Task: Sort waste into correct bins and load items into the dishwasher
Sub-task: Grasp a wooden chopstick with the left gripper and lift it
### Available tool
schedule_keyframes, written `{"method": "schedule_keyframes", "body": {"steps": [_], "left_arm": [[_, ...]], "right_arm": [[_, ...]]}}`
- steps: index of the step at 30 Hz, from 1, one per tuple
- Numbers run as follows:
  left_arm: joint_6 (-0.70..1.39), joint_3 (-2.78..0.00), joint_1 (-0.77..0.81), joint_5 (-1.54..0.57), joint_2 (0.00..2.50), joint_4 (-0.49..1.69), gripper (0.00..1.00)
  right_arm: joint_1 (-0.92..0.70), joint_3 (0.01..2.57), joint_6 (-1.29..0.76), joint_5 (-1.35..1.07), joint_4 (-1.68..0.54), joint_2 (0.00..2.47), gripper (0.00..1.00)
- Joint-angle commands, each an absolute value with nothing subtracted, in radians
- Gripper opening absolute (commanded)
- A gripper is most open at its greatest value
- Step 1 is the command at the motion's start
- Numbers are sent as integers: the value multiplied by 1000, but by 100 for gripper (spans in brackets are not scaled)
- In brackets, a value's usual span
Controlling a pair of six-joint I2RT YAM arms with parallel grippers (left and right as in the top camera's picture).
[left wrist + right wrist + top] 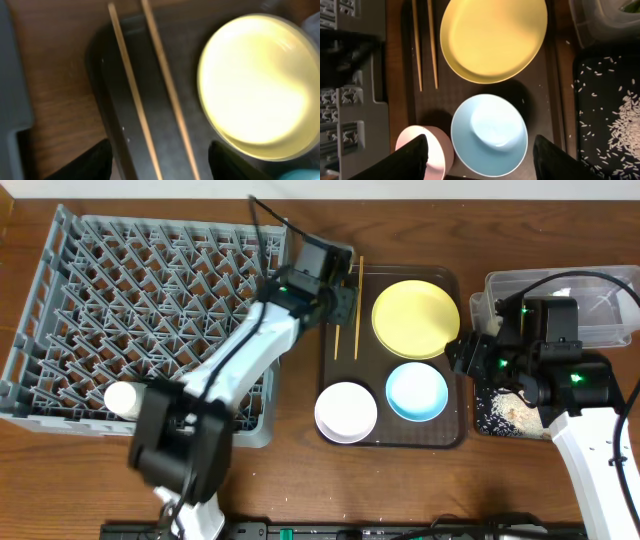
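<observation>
- Dish rack [150,290]: large, square, grey plastic lattice with rows of pegs. It sits on the counter just left of the left claw [340,290]. It looks stiff and light for its size, and nothing needs to lift it.
- Serving tray [340,375]: dark brown, lying under both claws and carrying the dishes.
- Clear tub [600,290]: a thin-walled rectangle, right of and beyond the right claw [480,160]. A sliver of green shows inside it, too little to identify.
- Black tray [592,115]: shallow, just right of the right claw.
- Yellow plate [415,318]: round, smooth and glossy, between the two claws. It is probably rigid and slippery. It lies flat, so the raised rim is the only place to grip it.
- Light-blue bowl [417,391]: directly beneath the right claw, whose fingers are spread wide and hold nothing. The bowl looks hard and slick, and is best pinched across its wall at the rim.
- White bowl [346,411]: left of the right claw, beside the blue bowl. It would handle the same way.
- White cup [122,397]: small, lying in the rack, far left of the left claw and nearer the robot.
- Chopsticks [132,100]: two thin, pale wooden sticks lying side by side below the left claw, which is spread and empty. They look light and stiff, likely to roll, and are best gripped across the middle.
- Rice crumbs [625,120]: pale, loose grains scattered in the black tray, too fine to pinch.
</observation>
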State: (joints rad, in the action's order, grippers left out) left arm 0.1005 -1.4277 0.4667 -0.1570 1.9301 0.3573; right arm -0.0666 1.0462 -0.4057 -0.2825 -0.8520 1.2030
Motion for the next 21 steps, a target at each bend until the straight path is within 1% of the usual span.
{"method": "schedule_keyframes", "body": {"steps": [1,4,11,16,18,19,21], "left_arm": [[94,-1445,464,-137,2007,324,57],[94,-1445,464,-137,2068,287,49],[130,-1445,464,-137,2159,206,47],[133,-1444,464,-117,2201,198,38],[133,-1444,464,-118,2211,200,32],[136,-1444,464,-118,2211,204,25],[136,-1444,464,-119,2210,204,20]], "right_arm": [[-60,1051,-403,-303,-858,1203,63],[-60,1051,-403,-303,-857,1203,61],[-60,1051,-403,-303,-859,1203,59],[-60,1051,-403,-303,-860,1203,56],[-60,1051,-403,-303,-859,1203,56],[-60,1051,-404,-303,-859,1203,56],[-60,1051,-403,-303,-859,1203,55]]}}
